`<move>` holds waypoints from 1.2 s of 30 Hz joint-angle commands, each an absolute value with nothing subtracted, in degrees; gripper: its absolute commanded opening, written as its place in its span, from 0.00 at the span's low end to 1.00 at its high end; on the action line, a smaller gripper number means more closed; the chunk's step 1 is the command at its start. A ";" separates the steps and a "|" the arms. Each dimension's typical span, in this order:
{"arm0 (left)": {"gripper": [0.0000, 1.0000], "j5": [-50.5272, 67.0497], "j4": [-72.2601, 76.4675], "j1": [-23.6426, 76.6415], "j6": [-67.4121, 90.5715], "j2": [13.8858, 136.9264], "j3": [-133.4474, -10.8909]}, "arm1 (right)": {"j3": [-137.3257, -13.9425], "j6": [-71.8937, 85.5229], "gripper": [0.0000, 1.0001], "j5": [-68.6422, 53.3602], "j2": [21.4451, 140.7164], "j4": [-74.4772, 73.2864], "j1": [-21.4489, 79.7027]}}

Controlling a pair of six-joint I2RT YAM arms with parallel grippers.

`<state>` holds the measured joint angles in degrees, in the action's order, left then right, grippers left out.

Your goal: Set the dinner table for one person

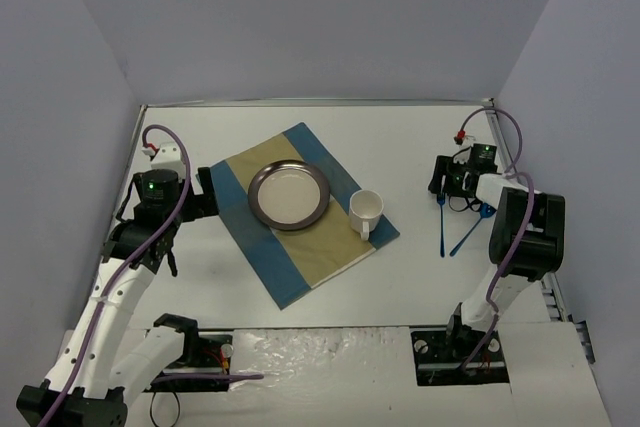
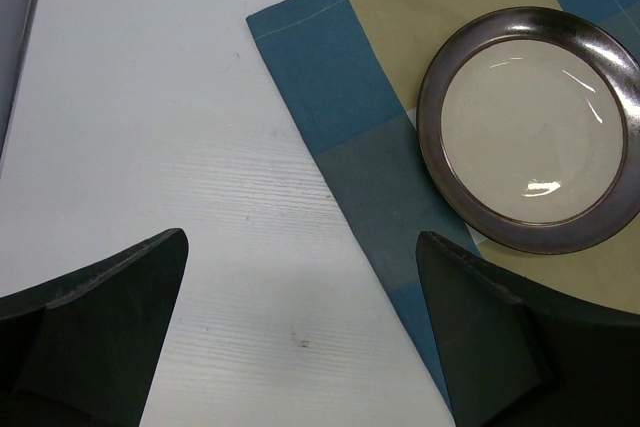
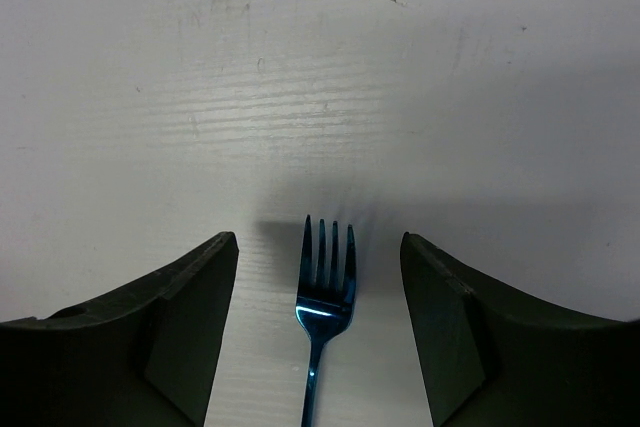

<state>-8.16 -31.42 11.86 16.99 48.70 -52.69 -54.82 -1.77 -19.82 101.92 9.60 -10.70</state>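
Note:
The dinner table [image 1: 400, 142] is a white tabletop. On it lies a blue-and-tan striped mat [image 1: 322, 247] with a dark-rimmed cream plate [image 1: 289, 194] and a white mug [image 1: 365, 211]. A blue fork [image 1: 440, 229] lies on the table to the right, with a second blue utensil [image 1: 467, 236] beside it. My left gripper [image 1: 207, 194] is open and empty beside the mat's left edge. In the left wrist view the gripper [image 2: 302, 239] hangs over bare table, with the plate [image 2: 530, 127] ahead to the right. My right gripper [image 3: 319, 237] is open, with the fork's tines [image 3: 326, 292] between its fingers, apart from both.
Grey walls close the table at the back and both sides. The thin metal rim [image 1: 320, 103] runs along the far edge. Cables loop off both arms. The arm bases stand at the near edge.

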 commanded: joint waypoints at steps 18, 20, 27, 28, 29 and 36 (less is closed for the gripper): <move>0.96 -7.56 -28.46 10.90 17.40 48.02 -53.35 | -56.68 -1.43 0.52 -17.53 101.83 10.25 -11.07; 0.95 -7.55 -28.39 10.90 17.40 48.17 -53.35 | -57.05 -1.95 0.50 -18.14 102.84 10.10 -11.06; 0.95 -7.42 -28.30 10.90 17.40 48.31 -53.35 | -57.34 -3.28 0.44 -20.25 103.18 10.02 -10.90; 0.95 -7.45 -28.30 10.90 17.40 48.27 -53.35 | -57.46 -3.41 0.44 -20.57 103.20 9.97 -10.86; 0.95 -7.40 -28.30 10.90 17.40 48.32 -53.35 | -57.66 -3.61 0.43 -20.81 103.25 9.82 -10.77; 0.95 -7.47 -28.32 10.90 17.33 48.25 -53.26 | -58.17 -3.87 0.34 -21.62 104.20 9.67 -10.65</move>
<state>-7.49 -31.42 11.44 16.99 48.62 -52.69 -55.56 -3.02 -19.90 103.26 9.60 -11.16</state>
